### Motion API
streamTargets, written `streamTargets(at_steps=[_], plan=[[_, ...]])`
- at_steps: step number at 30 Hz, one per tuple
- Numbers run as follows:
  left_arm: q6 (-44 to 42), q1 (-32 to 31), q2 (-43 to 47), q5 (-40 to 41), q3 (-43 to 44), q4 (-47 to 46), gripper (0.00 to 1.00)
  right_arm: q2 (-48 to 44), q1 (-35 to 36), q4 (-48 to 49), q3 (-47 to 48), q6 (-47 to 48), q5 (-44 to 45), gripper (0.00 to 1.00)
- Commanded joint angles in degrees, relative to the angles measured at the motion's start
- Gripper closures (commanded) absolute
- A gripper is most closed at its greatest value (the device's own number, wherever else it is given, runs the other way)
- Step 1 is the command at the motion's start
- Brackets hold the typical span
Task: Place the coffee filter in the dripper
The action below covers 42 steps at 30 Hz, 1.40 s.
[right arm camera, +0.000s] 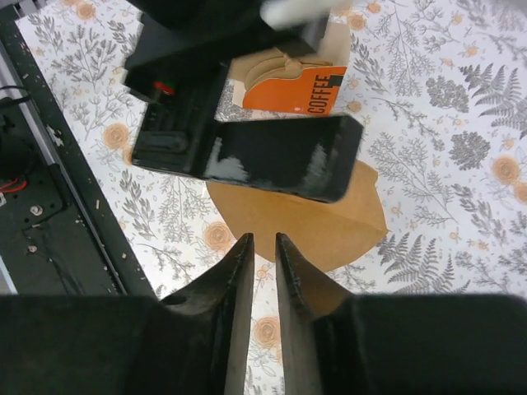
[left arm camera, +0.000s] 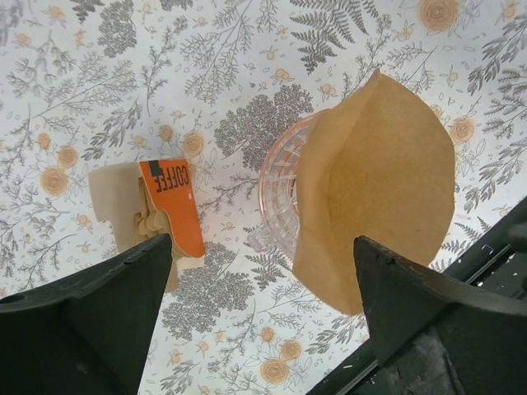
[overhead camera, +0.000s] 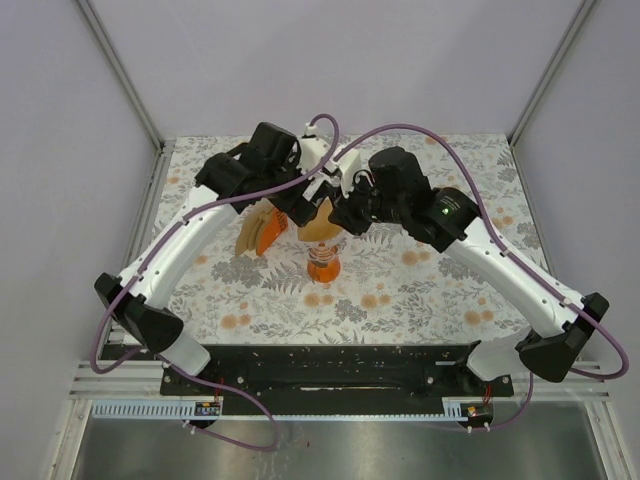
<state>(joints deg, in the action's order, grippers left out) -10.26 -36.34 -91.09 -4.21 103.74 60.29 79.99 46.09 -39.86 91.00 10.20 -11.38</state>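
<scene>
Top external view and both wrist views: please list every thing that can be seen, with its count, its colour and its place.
coffee filter: one, light brown, upright at the dripper's mouth; whether it sits inside cannot be told
dripper: one, clear ribbed cone on an orange base, middle of the table
filter bundle: one, brown with an orange holder marked COFFEE, lying left of the dripper
tablecloth: one, white with grey ferns and orange flowers, covering the table
left gripper: one, black, open, above the dripper and filter
right gripper: one, black, jaws nearly closed, at the filter's edge; a grip cannot be told
</scene>
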Motion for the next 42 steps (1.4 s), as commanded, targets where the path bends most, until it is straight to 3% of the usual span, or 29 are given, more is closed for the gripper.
streamTargets(at_steps=[1,6,15,19,23,25,28,42], plan=[[-0.5,2.4,4.8,-2.1,2.3,-1.8,0.04,2.3,-0.6,2.7,0.9,-1.8,0.9,0.81],[1.4,7.9,7.9,-3.2,-1.1,-3.9,0.01,9.6,-0.6,-0.6,6.2,-1.8,4.5,1.00],[8.1,19.3,11.5,-8.7,-8.5,-9.5,0.01,16.5,-0.6,-4.2,8.4,-1.2,2.0,1.00],[10.0,19.5,12.7,-11.9,-12.1,-12.2,0.01,21.3,-0.6,-7.8,12.3,-1.3,1.9,1.00],[18.7,20.0,15.8,-15.1,-19.2,-19.1,0.05,25.1,-0.6,-9.8,14.6,-1.5,0.6,1.00],[23.5,21.1,18.5,-20.3,-25.3,-23.7,0.07,26.3,-0.6,-10.2,14.2,-1.7,1.3,1.00],[26.3,21.4,17.5,-25.1,-26.3,-23.6,0.09,27.4,-0.6,-10.7,13.2,-2.2,1.4,1.00],[29.4,18.5,15.3,-23.7,-31.5,-27.8,0.25,29.7,0.0,-9.1,12.1,-3.6,0.5,1.00]])
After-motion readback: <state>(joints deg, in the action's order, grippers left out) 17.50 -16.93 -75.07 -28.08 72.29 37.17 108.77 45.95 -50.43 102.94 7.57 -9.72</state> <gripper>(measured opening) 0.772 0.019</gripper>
